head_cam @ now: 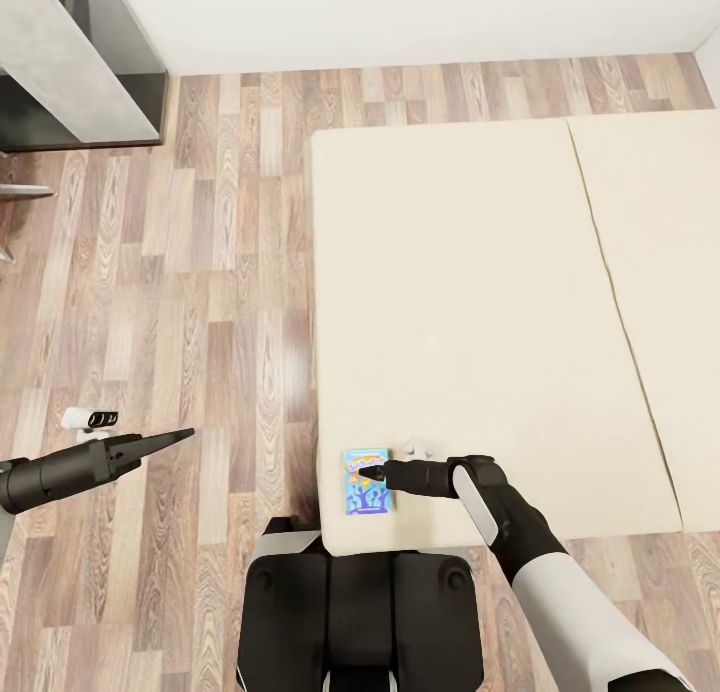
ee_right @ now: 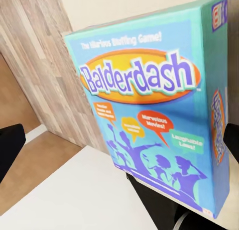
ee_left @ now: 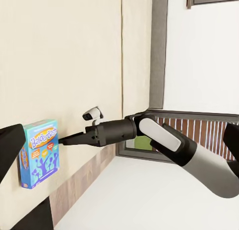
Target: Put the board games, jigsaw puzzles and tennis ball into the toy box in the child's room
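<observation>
A blue Balderdash board game [head_cam: 366, 494] lies flat on the cream bed [head_cam: 480, 272], at its near left corner. My right gripper [head_cam: 368, 469] reaches in from the right, its tip over the far end of the box. In the right wrist view the board game [ee_right: 154, 105] is very close, with the dark fingers [ee_right: 6, 151] spread wide at both sides, so the gripper is open. The left wrist view has the board game [ee_left: 40, 153] with the right gripper [ee_left: 62, 139] at its edge. My left gripper [head_cam: 185, 435] hangs open over the floor, left of the bed, holding nothing.
A small white camera is mounted on the left arm. A grey cabinet [head_cam: 80, 62] stands at the far left by the wall. The robot's base [head_cam: 360, 612] sits against the bed's near edge.
</observation>
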